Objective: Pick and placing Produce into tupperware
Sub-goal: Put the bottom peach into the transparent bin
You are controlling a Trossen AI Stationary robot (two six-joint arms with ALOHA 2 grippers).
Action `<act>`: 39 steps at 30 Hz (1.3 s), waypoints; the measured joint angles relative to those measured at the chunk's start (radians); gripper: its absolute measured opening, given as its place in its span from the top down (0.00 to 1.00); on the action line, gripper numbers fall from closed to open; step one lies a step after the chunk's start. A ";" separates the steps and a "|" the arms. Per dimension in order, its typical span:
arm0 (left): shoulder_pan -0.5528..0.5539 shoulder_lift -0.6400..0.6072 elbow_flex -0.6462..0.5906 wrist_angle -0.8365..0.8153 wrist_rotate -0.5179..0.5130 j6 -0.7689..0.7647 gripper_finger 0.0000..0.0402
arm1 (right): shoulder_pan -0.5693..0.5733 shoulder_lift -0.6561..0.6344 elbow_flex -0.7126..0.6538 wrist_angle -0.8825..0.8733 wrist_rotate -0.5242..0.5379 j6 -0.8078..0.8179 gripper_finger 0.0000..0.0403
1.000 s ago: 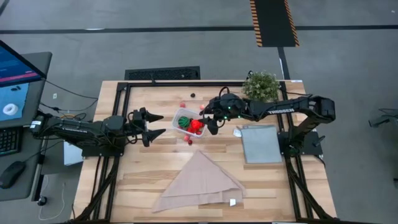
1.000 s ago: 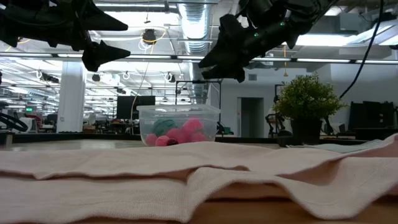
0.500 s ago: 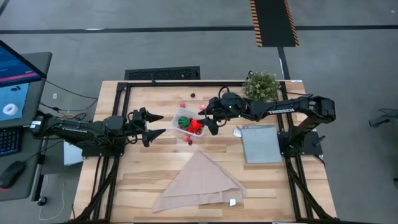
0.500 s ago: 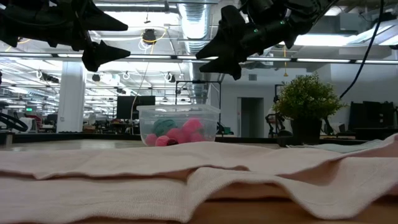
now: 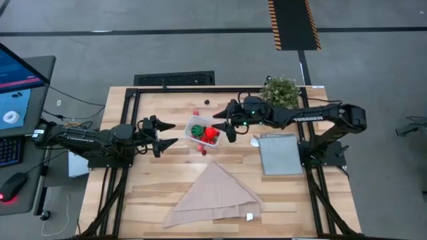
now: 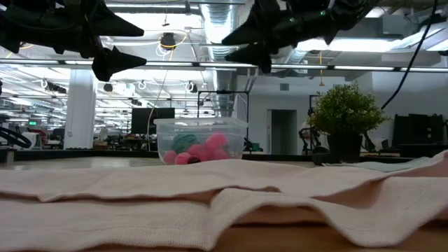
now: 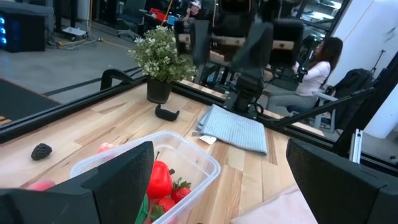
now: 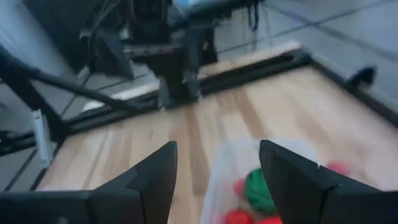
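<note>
The clear tupperware [image 5: 198,124] stands mid-table and holds a red pepper-like piece [image 7: 159,179], a green striped ball [image 8: 257,187] and small red bits [image 7: 181,190]. Loose produce lies on the wood around it: a red bit [image 5: 196,112], a dark berry [image 5: 207,102], a pink bit [image 5: 217,115] and a red piece [image 5: 203,151]. My right gripper [image 5: 223,127] hangs open above the tub's right end, well clear of it in the low view [image 6: 245,43]. My left gripper [image 5: 168,133] waits open, level, to the tub's left.
A bushy potted plant [image 5: 280,92] stands at the far right. A folded grey-blue cloth [image 5: 279,153] lies right of the tub, and a beige folded cloth [image 5: 213,197] lies toward the near edge. A small black object [image 7: 166,113] sits by the plant.
My right gripper has risen above the tub and tipped up nearer to level, staying open with nothing between its fingers. The tub and the produce have kept their places.
</note>
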 joint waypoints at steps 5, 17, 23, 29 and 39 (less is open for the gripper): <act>0.000 0.000 0.000 -0.009 0.000 0.001 0.11 | 0.011 -0.092 -0.006 -0.143 0.091 -0.065 0.38; -0.002 0.033 0.001 -0.039 -0.009 -0.033 0.11 | 0.190 -0.260 -0.017 -0.362 0.639 0.041 0.38; -0.002 0.083 0.001 -0.028 -0.049 -0.138 0.11 | 0.300 -0.285 -0.063 -0.391 0.786 0.117 0.38; -0.039 0.149 0.001 -0.029 -0.138 -0.253 0.11 | 0.370 -0.320 -0.096 -0.433 0.872 0.159 0.38; -0.357 0.333 0.001 -0.036 -0.646 -0.439 0.11 | 0.427 -0.385 -0.110 -0.551 1.012 0.244 0.38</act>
